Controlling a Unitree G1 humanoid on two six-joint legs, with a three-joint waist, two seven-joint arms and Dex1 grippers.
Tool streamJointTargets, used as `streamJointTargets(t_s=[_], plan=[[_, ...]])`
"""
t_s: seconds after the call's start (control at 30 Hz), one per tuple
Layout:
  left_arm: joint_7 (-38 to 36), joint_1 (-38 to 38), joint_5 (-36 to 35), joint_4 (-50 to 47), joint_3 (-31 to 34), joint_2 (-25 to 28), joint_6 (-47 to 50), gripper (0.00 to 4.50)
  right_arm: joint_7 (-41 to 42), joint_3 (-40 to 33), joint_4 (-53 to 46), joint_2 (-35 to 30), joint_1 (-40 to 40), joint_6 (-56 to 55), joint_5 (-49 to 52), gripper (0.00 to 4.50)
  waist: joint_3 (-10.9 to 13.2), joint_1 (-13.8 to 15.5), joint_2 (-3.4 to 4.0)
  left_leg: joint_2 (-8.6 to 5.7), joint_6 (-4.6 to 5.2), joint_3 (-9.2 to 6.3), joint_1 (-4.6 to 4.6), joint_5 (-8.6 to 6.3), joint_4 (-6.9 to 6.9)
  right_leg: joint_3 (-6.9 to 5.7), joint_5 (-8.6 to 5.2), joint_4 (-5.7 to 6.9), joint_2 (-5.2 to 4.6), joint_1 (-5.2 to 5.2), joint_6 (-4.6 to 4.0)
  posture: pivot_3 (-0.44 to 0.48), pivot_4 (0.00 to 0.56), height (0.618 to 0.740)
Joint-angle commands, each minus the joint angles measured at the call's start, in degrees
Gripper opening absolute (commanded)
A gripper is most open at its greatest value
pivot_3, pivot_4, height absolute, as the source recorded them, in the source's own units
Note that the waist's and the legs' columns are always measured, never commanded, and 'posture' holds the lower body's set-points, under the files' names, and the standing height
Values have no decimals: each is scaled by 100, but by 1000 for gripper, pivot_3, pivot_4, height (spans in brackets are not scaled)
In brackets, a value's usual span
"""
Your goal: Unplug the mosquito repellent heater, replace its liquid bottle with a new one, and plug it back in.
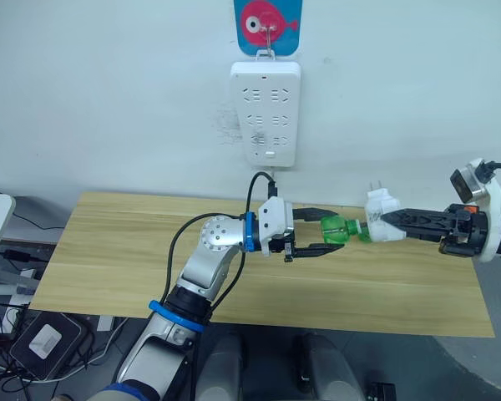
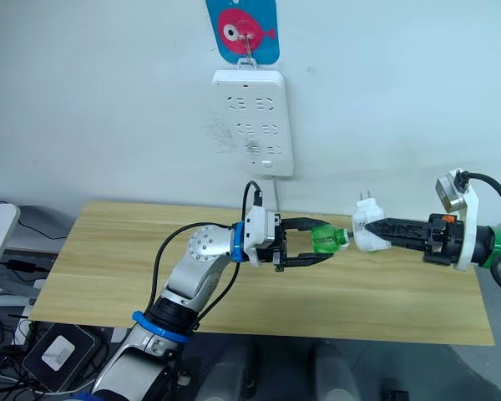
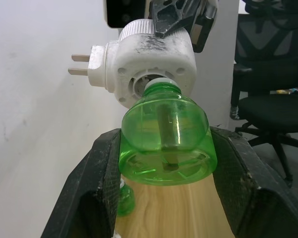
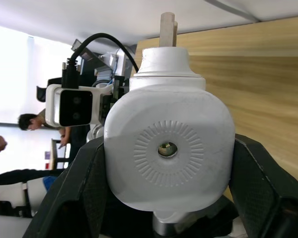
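The left end effector (image 1: 332,233) reached in from the left above the wooden tabletop (image 1: 117,251), its two black fingers spread around the green liquid bottle (image 1: 341,229) and pressed on its sides. The bottle was held in the air over the middle of the tabletop, its neck close to the socket of the mosquito repellent heater (image 1: 382,218), dark wick visible inside the green body. Just to the right, the right end effector (image 1: 386,219) had its fingers closed on the white heater, plug prongs pointing up toward the wall. Both items hung well above the wood, near the back edge, with bare tabletop open to the left and along the front edge. In the left wrist view a second small green bottle (image 3: 124,197) stood on the wood below. The white power strip (image 1: 265,113) hung on the wall above.
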Motion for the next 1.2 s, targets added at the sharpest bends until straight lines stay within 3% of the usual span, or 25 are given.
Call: streamJointTargets(t_s=[0.03,1.2], plan=[[-77,-31,-111,-354,-45,-34,-188,2253,121,-122,39,-139,-72,63,31,2965,0,1,0,0,0,0,0,0,0,0,0,0,0,0,0,-99,284,740],[59,-200,18,-93,-87,-83,-354,2253,265,-134,-33,-128,26,61,31,2965,0,-2,0,0,0,-2,-1,0,0,-2,0,-2,0,0,0,-104,284,740]])
